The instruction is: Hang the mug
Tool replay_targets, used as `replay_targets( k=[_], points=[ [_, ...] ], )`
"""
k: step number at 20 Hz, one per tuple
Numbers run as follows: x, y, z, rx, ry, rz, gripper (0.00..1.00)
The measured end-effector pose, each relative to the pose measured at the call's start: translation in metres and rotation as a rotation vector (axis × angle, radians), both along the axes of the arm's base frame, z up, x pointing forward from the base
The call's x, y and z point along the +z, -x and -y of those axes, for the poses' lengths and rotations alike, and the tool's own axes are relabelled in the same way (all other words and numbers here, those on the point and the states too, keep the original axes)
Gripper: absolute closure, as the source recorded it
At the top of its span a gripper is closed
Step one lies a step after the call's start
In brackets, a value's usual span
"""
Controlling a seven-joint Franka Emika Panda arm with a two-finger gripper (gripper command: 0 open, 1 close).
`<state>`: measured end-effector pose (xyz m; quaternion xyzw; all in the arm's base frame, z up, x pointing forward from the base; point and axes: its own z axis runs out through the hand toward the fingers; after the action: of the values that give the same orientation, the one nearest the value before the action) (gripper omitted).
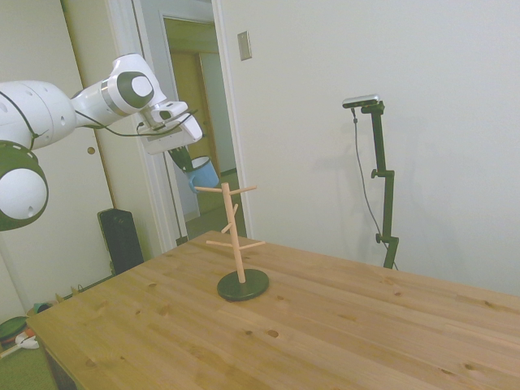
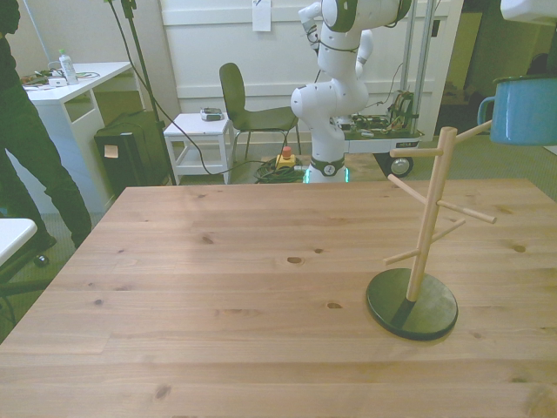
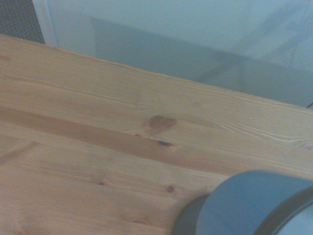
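The light-blue mug (image 1: 203, 173) hangs in the air, and my gripper (image 1: 182, 158) is shut on its rim from above. It sits level with the top of the wooden peg stand (image 1: 235, 236), just behind the stand's upper pegs. At the front view's right edge, the mug (image 2: 525, 109) has its handle turned toward the tip of the stand's (image 2: 426, 231) top peg, close to it but apart. The stand rests on a dark round base (image 2: 411, 303). A blurred blue-grey curve in the wrist view is the mug (image 3: 249, 205) over the table boards.
The wooden table (image 2: 226, 287) carries only the peg stand. A person (image 2: 24, 148) stands at the front view's left beside a white desk (image 2: 78, 83). Behind the table are a chair (image 2: 248, 109), a small white side table (image 2: 202, 131) and a black box (image 2: 130, 148).
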<state>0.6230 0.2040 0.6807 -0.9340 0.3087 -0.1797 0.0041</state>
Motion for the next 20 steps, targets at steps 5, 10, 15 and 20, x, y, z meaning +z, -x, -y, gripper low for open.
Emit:
replay_targets(
  k=[5, 10, 15, 20],
  points=[
    [0.000, -0.008, 0.014, -0.003, -0.014, -0.005, 1.00],
    [-0.009, -0.018, 0.026, -0.012, -0.017, -0.020, 1.00],
    [-0.016, -0.025, 0.036, -0.021, -0.017, -0.030, 1.00],
    [-0.019, -0.030, 0.046, -0.028, -0.021, -0.037, 1.00]
  ],
)
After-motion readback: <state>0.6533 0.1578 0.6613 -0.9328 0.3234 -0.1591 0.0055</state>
